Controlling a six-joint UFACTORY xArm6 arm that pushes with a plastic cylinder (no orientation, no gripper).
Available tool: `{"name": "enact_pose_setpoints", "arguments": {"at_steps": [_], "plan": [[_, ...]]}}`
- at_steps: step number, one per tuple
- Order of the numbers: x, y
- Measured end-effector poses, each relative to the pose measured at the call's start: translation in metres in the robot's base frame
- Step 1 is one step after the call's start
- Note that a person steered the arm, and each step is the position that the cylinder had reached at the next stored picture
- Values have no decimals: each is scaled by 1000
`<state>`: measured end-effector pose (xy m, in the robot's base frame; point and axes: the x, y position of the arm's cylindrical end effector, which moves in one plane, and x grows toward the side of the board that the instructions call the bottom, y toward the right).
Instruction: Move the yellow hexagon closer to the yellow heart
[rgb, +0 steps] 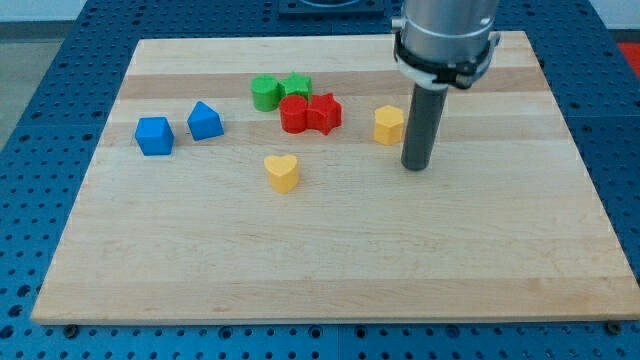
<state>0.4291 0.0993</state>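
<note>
The yellow hexagon (389, 124) sits on the wooden board right of centre, toward the view's top. The yellow heart (283, 172) lies to its lower left, about a hundred pixels away. My tip (417, 165) rests on the board just to the lower right of the yellow hexagon, close beside it; whether it touches the block I cannot tell. The dark rod rises from the tip to the arm's grey body at the view's top.
A red cylinder (293, 114) and a red star (323, 112) touch each other left of the hexagon. A green cylinder (265, 92) and a green star (296, 86) sit above them. Two blue blocks (154, 135) (205, 121) lie at the view's left.
</note>
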Motion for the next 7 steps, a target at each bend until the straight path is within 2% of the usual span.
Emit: {"name": "enact_pose_setpoints", "arguments": {"at_steps": [1,2,4,7], "plan": [[-88,0],[-169,-25],[-163,-30],[-64,-48]]}}
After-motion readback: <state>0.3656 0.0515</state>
